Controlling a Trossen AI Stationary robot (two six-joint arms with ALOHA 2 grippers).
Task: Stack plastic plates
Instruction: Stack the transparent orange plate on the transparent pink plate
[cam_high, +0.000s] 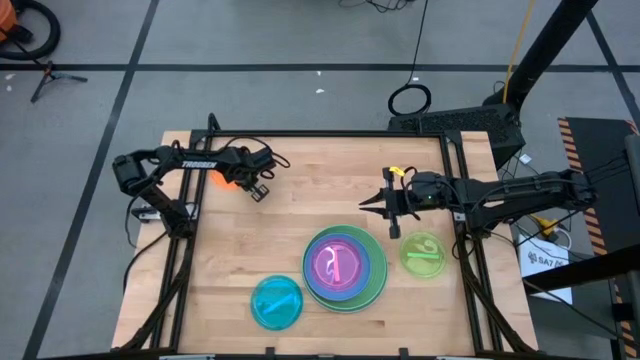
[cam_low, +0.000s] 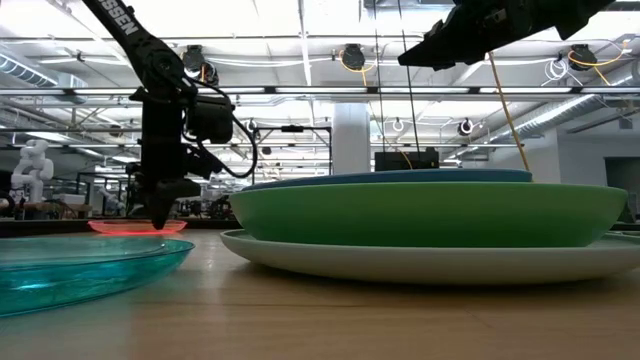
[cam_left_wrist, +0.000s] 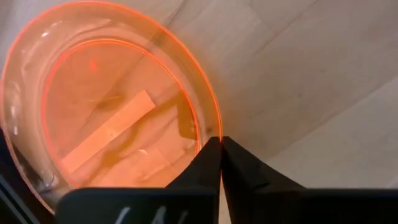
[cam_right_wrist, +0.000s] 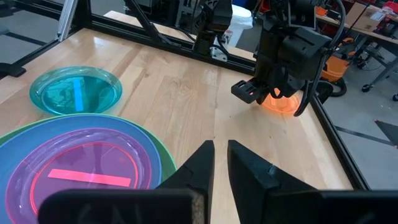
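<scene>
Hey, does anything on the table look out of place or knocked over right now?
Nothing looks spilled, tipped or broken. The stack lies flat; the cyan plate and lime plate lie flat beside it. The orange plate sits alone near the far left edge, with the left gripper shut on its rim.

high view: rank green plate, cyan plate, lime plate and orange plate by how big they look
1. green plate, under the stack
2. cyan plate
3. lime plate, slightly smaller
Orange plate: mostly hidden by the left gripper, so unranked.
</scene>
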